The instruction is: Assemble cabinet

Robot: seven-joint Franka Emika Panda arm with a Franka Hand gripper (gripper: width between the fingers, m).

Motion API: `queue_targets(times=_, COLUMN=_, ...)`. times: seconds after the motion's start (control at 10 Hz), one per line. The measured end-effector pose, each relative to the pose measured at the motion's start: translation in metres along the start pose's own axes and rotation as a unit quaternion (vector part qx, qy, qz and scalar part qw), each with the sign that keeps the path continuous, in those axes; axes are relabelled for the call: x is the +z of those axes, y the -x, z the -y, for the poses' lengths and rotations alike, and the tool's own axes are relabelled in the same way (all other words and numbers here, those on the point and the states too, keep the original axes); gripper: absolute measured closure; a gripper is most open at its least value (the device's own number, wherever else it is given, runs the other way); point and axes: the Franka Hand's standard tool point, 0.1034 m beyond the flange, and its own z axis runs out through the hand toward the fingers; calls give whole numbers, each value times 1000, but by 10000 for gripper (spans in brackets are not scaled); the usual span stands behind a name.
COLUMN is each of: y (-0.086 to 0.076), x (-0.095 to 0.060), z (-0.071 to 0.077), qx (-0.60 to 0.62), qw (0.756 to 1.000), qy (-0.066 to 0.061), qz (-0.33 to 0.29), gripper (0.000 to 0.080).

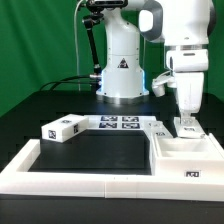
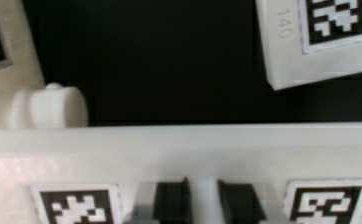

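The arm (image 1: 186, 60) comes down on the exterior view's right, and I see its fingers (image 2: 169, 205) low over the far edge of the cabinet box (image 1: 186, 152); that hollow white box sits on the bench (image 1: 95, 150) in the right-hand corner, close against the rail (image 1: 90, 186). Right under the fingers is a tagged white part (image 1: 187, 127); whether it is the box's own wall or a loose panel I cannot tell.

In the wrist view the two dark fingers stand close together with only a thin slit between them, in front of a white bar (image 2: 178, 160) that carries one tag on each side of them; I cannot tell whether anything is pinched in that slit.

A smaller tagged block (image 1: 60, 128) lies tilted on the bench towards the exterior view's left, well apart from the box; the marker board (image 1: 118, 123) lies flat between the two. The wrist view also catches another tagged white piece (image 2: 320, 45) beyond the bar, and a small rounded white nub (image 2: 53, 105); what that belongs to is unclear to me.
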Motion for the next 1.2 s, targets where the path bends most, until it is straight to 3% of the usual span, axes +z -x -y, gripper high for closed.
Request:
queue_targets(times=0.9, y=-4, x=-1, z=-8, qx=8, qw=1000, qy=5, qz=-2, gripper=729)
queue_targets(times=1.2, y=-4, x=-1, z=-24, qx=12, qw=1000, qy=2, qz=1, gripper=729)
